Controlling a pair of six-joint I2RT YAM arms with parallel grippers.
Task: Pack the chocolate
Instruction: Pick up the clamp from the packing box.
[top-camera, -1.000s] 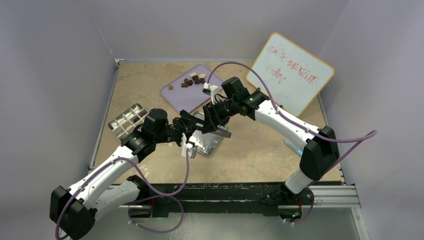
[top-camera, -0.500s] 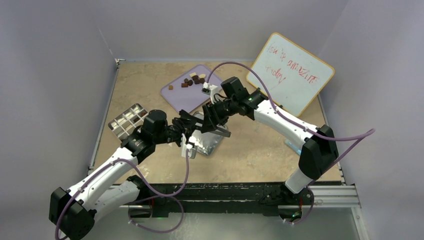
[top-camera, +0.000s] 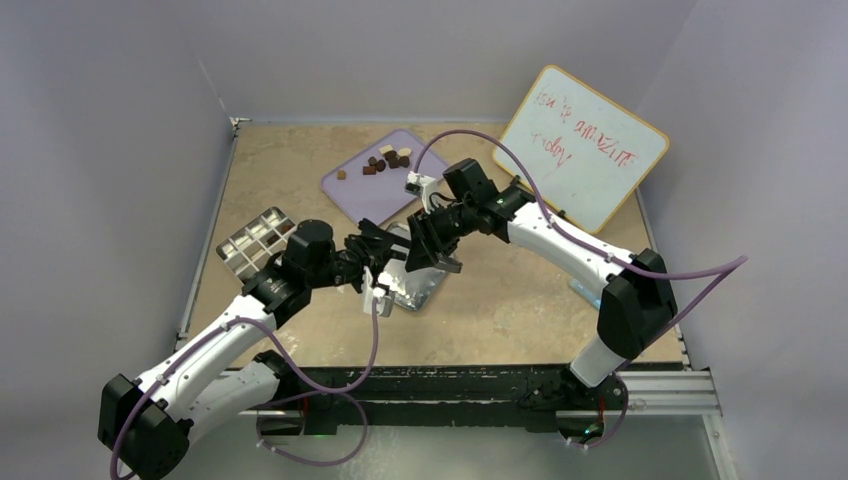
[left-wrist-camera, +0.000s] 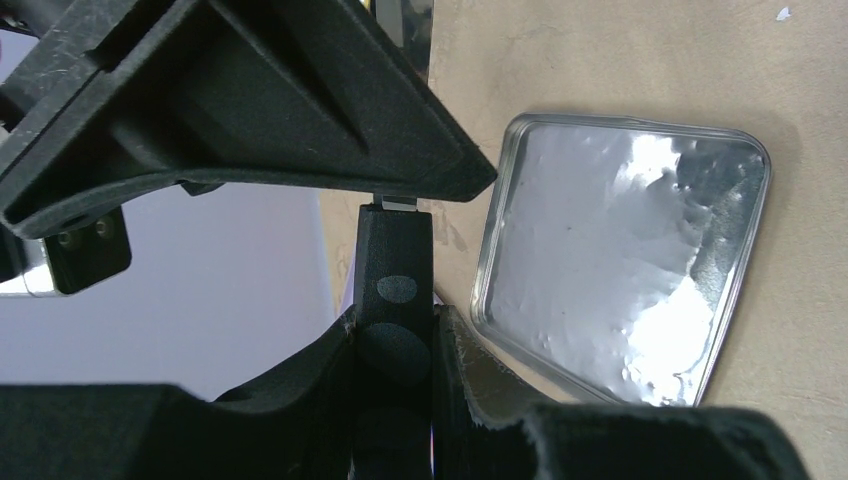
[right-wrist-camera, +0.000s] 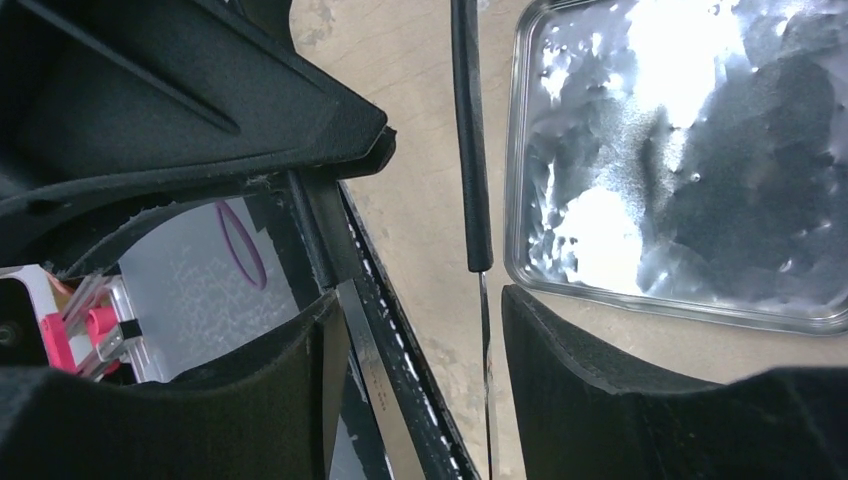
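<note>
Tool (left-wrist-camera: 395, 250): slim, black, clamped in left jaws.
Right jaws: apart, straddling tool, empty.
Risk: early left release drops tool.

Robot lab test cell, not a home or shop. Plain lilac-grey walls (top-camera: 110, 150) box in a tan worktop (top-camera: 520, 300). Cabled robot arms (top-camera: 560, 235) bolt to a black rail (top-camera: 450, 385) at its near edge, and a scribbled whiteboard (top-camera: 585, 145) leans at its far right corner.

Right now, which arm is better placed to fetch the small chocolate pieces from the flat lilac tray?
Right, probably: the right pincer is open and nearer the chocolate pieces on the lilac tray; the left pincer grips a thin black tool.
</note>
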